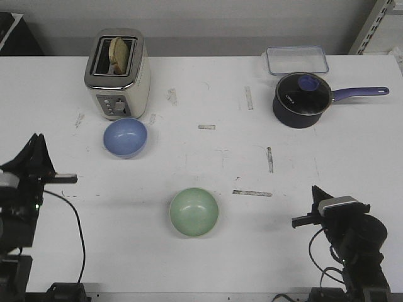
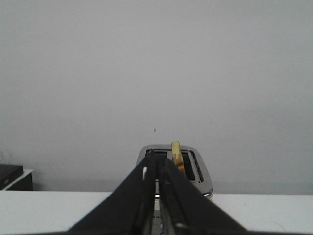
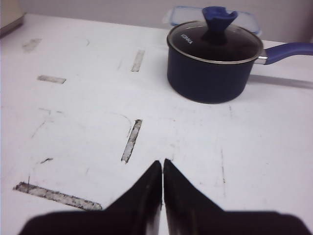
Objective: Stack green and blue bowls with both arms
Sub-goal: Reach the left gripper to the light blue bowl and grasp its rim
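**Desk:** What is the setting?

**Photographer:** A white table [image 1: 208, 264], scuffed and marked with worn strips of grey tape [image 1: 252, 193], stands against a plain grey wall [image 2: 156, 73]. A dark cabinet [image 1: 12, 31] shows at the far left corner and pale shelving [image 1: 381, 25] at the far right.

**Desk:** What else is on the table?

**Photographer:** A chrome and cream toaster [image 1: 118, 73] with a slice of bread [image 1: 119, 51] standing in its slot sits at the far left. At the far right, a navy saucepan [image 1: 302, 99] with a glass lid and purple handle sits just in front of a clear lidded container [image 1: 296, 60].

**Desk:** And the bowls?

**Photographer:** The blue bowl [image 1: 125, 137] rests upright just in front of the toaster. The green bowl [image 1: 194, 212] sits well apart from it, near the front centre. Nothing lies between the two.

**Desk:** The arms?

**Photographer:** The left gripper [image 1: 39, 141] hangs at the left edge, the right gripper [image 1: 315, 192] at the front right, both clear of the bowls. In each wrist view the jaws are pressed together, holding nothing.
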Controlling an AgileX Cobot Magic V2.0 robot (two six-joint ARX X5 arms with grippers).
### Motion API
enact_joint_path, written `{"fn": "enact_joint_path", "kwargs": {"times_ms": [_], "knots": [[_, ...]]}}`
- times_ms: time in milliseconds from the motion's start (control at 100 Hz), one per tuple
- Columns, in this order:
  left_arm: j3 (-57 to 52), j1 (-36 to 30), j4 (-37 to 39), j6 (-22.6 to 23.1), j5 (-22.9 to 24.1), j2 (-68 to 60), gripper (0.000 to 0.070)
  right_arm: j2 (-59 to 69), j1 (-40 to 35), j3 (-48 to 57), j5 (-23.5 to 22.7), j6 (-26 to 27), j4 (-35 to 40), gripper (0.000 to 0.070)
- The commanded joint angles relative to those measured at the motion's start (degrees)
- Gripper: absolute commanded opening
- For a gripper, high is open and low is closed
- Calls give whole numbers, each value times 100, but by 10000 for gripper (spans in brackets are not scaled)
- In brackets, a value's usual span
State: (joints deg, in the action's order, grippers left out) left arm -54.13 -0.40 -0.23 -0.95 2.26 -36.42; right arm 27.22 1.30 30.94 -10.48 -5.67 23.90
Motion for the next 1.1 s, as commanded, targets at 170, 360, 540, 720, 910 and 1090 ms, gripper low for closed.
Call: {"fn": "enact_joint_path", "kwargs": {"times_ms": [170, 360, 540, 720, 910, 1090], "knots": [[-1700, 2, -935, 212, 15, -2031, 185, 22, -63, 52, 2, -66, -28, 0], [-1878, 2, -1121, 151, 11, -3230, 411, 22, -66, 52, 2, -66, -11, 0], [-1878, 44, -1508, -11, 9, -4207, 575, 22, -66, 52, 0, -63, 31, 0], [-1878, 236, -1620, -468, -516, -5158, 579, 22, -66, 52, 0, -63, 42, 0], [-1878, 334, -1602, -739, -911, -5976, 578, 22, -118, 52, 2, -63, 57, 0], [-1878, 328, -1631, -787, -1178, -6419, 563, 22, -140, 50, 2, -63, 59, 0]]}}
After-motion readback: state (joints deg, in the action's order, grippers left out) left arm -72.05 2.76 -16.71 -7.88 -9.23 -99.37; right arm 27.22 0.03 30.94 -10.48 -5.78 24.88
